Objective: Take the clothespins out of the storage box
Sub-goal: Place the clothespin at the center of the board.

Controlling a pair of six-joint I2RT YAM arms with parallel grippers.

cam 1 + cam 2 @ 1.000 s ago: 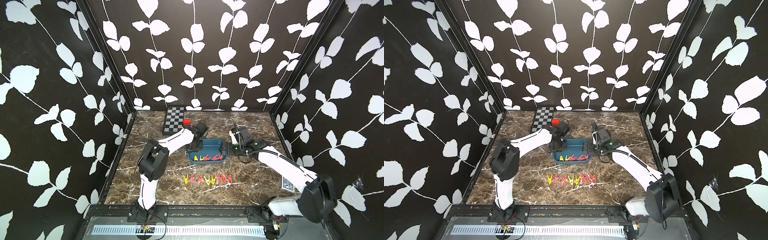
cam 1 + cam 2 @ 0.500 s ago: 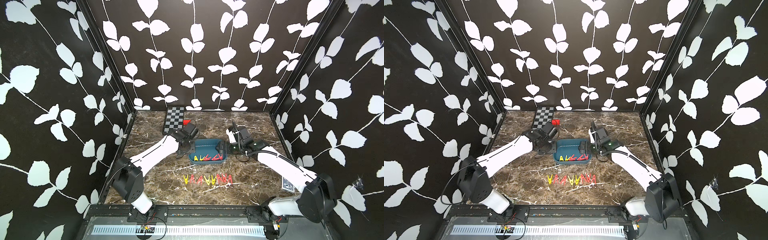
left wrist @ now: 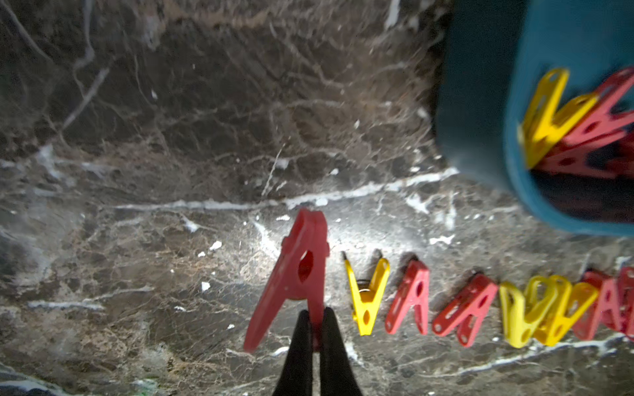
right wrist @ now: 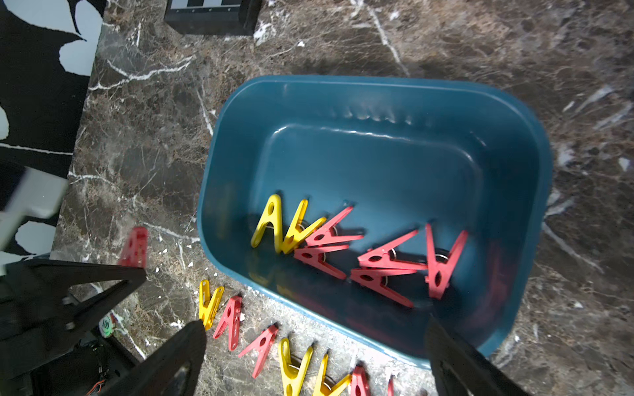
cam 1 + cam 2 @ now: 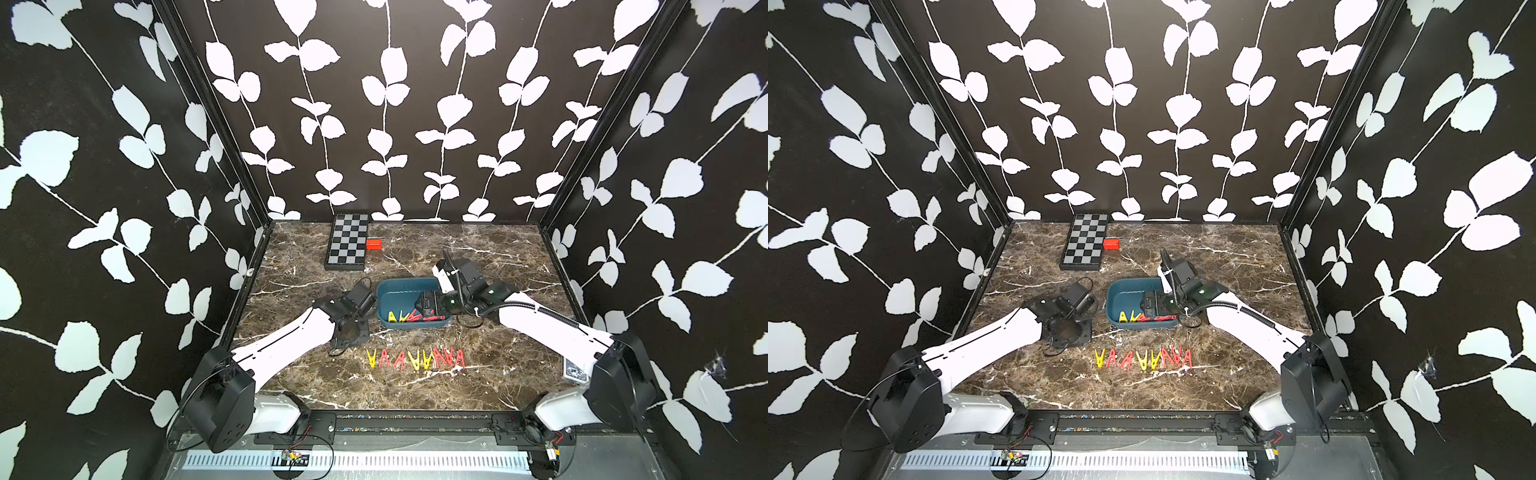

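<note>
**Mid-worktop: pegs split between box and row**

Seven pegs (image 4: pixel 343 247) lie in the box (image 4: pixel 377 103), bunched against its near wall. Two yellow ones are at the left, with five red ones overlapping beside them. Each is an A-shape with a hole near the apex, and some show a wire spring. The box is teal with rounded corners and a bare far half, and it sits mid-worktop (image 5: pixel 498 257).

Between it and the front edge, a row (image 5: pixel 415 358) of red and yellow pegs lies side by side, some overlapping. At the row's left end the left gripper (image 3: pixel 316 325) is pinched on one leg of a red peg (image 3: pixel 298 274), just beside the end yellow one. Whether that peg touches the marble is unclear. The right gripper (image 4: pixel 315 322) hangs over the box, jaws wide and empty.

Near the back left corner sit a checkerboard (image 5: pixel 347 243) and, just beside it, a red block (image 5: pixel 374 244).
</note>
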